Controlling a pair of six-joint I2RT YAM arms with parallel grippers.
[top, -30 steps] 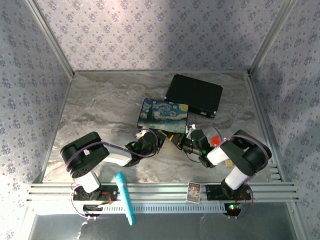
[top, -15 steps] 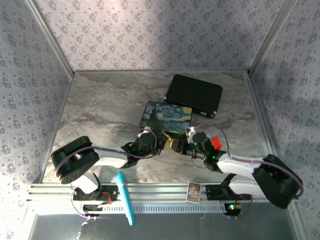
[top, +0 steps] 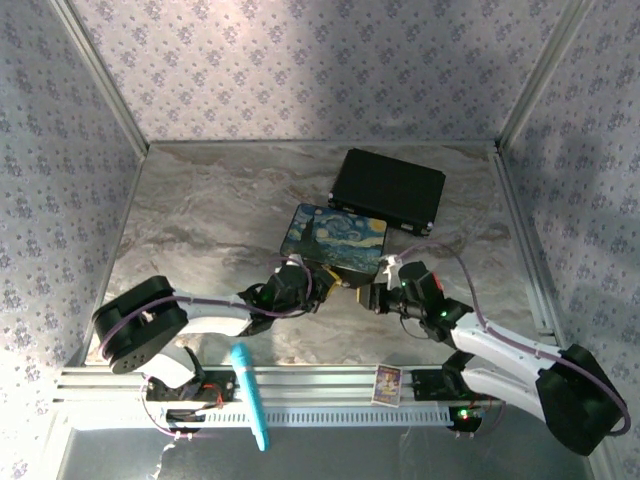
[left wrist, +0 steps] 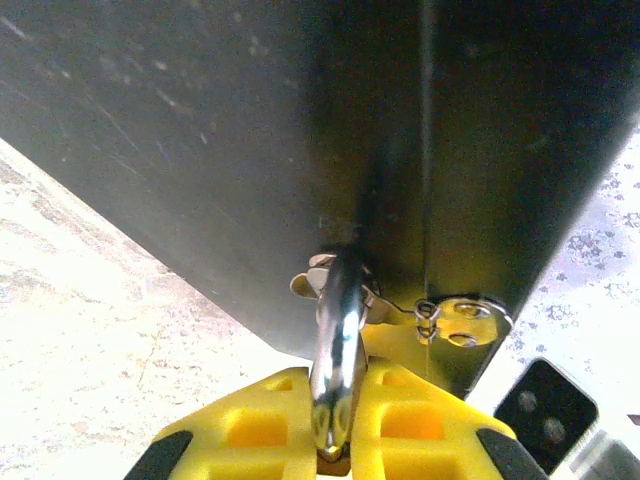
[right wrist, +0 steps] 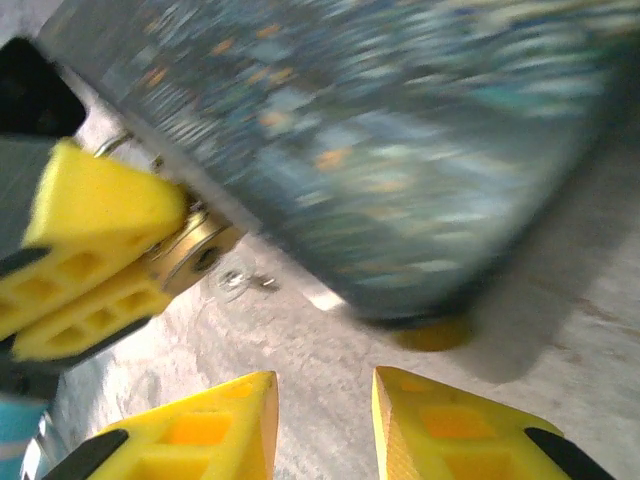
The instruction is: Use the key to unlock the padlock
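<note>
The marble surface [top: 200, 220] carries everything. Your left arm [top: 200, 315] lies low, elbow folded back at the near left, forearm stretched right toward the middle. Your right arm [top: 500, 345] mirrors it: elbow swung out to the near right corner, forearm reaching left along the surface. The two wrists meet at the near edge of the boxes.

A black case [top: 388, 190] sits at the far side, lid closed. Just in front of it, touching its near corner, is the painted box [top: 335, 238], also closed, so you cannot see inside either one.

Your left claw [left wrist: 338, 395] is clenched on the padlock [right wrist: 195, 250]. In the left wrist view the yellow fingers [left wrist: 270, 425] pinch the silver shackle [left wrist: 338, 330], which runs up through the latch [left wrist: 455, 320] on the box's dark side. In the right wrist view the brass body pokes out between those same fingers, right against the box's lower edge.

Your right claw [right wrist: 325, 385] hangs just above the surface near the box, fingers apart and grasping nothing.

A small silvery piece that looks like the key [right wrist: 240, 282] sticks out of the end of the padlock, under the box edge; it is too blurred to be sure.
</note>
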